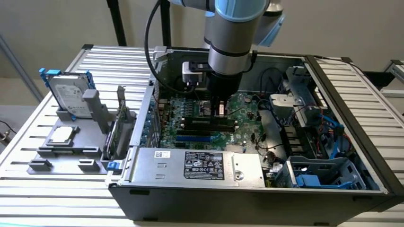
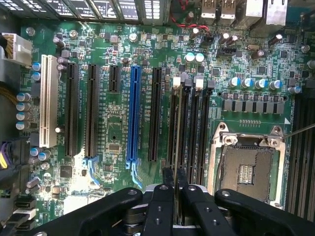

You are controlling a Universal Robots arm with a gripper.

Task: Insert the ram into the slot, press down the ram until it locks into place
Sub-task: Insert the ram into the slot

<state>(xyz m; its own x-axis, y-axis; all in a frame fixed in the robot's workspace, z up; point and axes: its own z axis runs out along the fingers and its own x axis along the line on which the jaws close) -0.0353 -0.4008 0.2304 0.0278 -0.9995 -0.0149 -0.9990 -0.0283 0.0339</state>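
1. Two fingers (image 2: 167,179) of my pincer (image 2: 174,173) stand almost together, clamped on the ram (image 2: 175,147), which I see edge-on as a thin line between them.
2. Just beyond my fingertips, the ram runs lengthwise over the slot (image 2: 178,93). That is the one in the row of parallel black sockets nearest the blue slot (image 2: 133,113). I cannot tell whether its lower edge already sits inside.
3. I judge the step in hand to be seating. To do it well, I should hold the ram upright and parallel to the slot walls, not skewed toward the neighbouring socket (image 2: 191,123).
4. At the far end, the white clip (image 2: 177,82) must be free to swing. The push should go straight down and evenly, so neither end rides high.
5. Farther off, the CPU socket (image 2: 246,172) lies open beside the sockets, so a sideways slip that way would be costly.
6. From the exterior view, my pincer hangs inside the open case (image 1: 252,201), which lies on the slatted table (image 1: 63,198).
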